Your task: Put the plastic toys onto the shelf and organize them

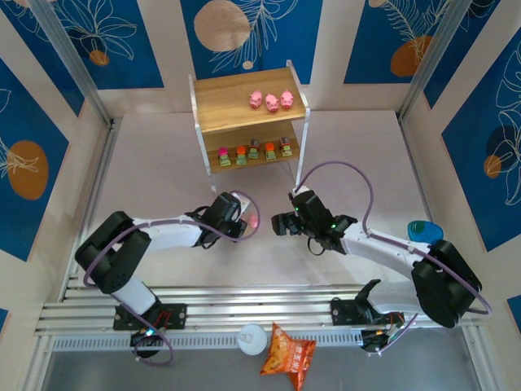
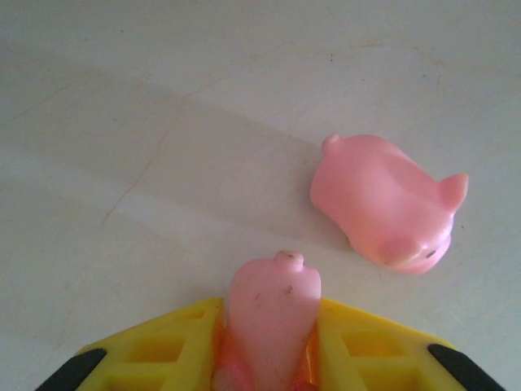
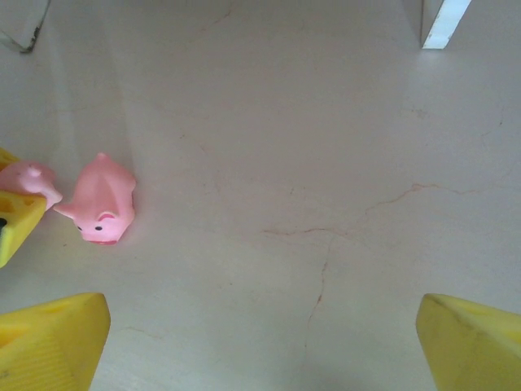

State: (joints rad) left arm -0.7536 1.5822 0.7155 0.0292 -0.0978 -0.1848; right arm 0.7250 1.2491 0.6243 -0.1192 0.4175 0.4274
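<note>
My left gripper (image 2: 273, 346) is shut on a pink pig (image 2: 274, 297), pinched upright between its yellow fingers (image 2: 163, 358) just above the table. A second pink pig (image 2: 383, 204) stands upright on the table just ahead and to the right; from the right wrist this loose pig (image 3: 102, 199) stands beside the held pig (image 3: 32, 179). My right gripper (image 3: 260, 342) stands open over bare table, facing the left gripper (image 1: 247, 221). The shelf (image 1: 236, 90) stands at the back, with three pink pigs (image 1: 271, 100) on its top board and several blocky toys (image 1: 254, 152) on the lower board.
An orange snack bag (image 1: 289, 356) and a white round object (image 1: 252, 338) lie at the near edge by the rails. A blue object (image 1: 425, 230) sits at the right beside my right arm. A white shelf leg (image 3: 444, 23) shows ahead of the right gripper.
</note>
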